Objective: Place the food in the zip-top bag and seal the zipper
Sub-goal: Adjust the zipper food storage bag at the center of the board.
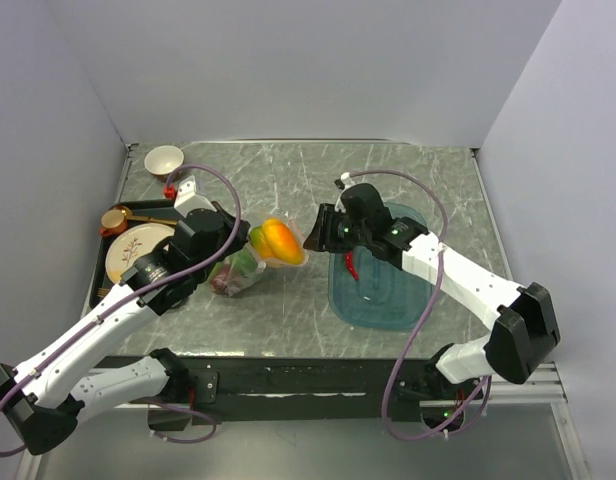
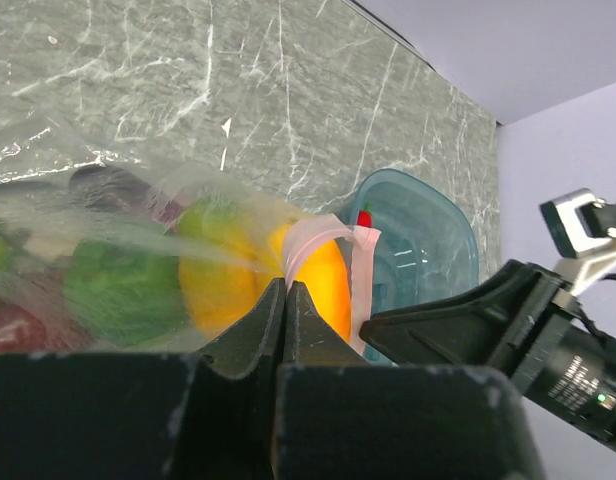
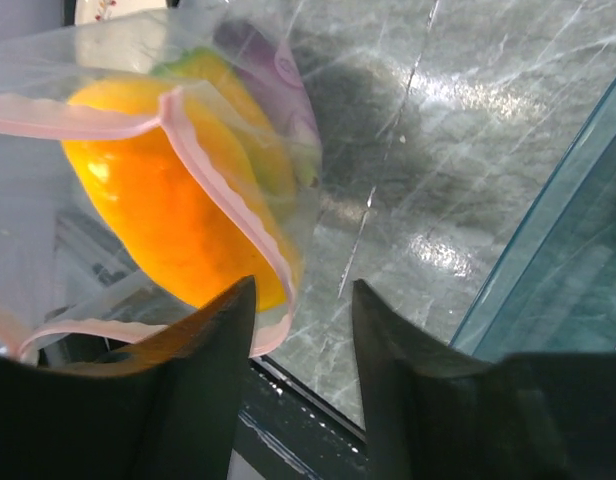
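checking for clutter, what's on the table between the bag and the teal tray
Just bare table, clearest in the right wrist view; the right gripper hovers over it.

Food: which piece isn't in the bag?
The red chili, lying in the teal tray. The orange mango and the other visible pieces sit inside the clear bag.
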Motion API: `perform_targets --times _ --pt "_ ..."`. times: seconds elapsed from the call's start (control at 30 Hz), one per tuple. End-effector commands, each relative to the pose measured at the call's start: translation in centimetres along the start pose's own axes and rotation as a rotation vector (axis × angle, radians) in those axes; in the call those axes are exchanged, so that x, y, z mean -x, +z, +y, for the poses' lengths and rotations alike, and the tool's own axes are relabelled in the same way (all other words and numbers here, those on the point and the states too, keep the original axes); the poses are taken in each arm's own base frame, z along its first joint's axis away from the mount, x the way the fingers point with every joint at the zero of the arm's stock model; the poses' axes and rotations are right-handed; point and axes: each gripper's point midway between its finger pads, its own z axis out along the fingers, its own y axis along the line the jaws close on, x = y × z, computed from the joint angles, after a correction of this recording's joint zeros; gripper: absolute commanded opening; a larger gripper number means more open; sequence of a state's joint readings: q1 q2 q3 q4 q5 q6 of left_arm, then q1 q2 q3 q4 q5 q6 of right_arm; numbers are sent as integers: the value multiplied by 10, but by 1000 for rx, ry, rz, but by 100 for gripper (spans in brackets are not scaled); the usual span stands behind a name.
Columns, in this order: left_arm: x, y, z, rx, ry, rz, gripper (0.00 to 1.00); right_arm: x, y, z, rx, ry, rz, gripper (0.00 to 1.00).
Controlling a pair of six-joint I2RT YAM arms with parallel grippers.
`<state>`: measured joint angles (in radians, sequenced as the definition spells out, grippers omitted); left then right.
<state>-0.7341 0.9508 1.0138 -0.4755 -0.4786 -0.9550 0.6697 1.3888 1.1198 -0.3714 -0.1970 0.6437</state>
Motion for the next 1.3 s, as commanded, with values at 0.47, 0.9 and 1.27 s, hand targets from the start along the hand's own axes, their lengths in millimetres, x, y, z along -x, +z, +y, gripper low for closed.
perform_targets --times 0.47,0.9,1.27 --pt "12 -2 -14 -51 0 -32 1 42 -15 47 122 -67 -91 0" --pt "82 -53 -8 -29 -85 -240 1 96 -52 128 261 -198 -158 0" --pt "95 -69 -8 -61 -107 -282 1 69 -22 114 248 -191 -60 2"
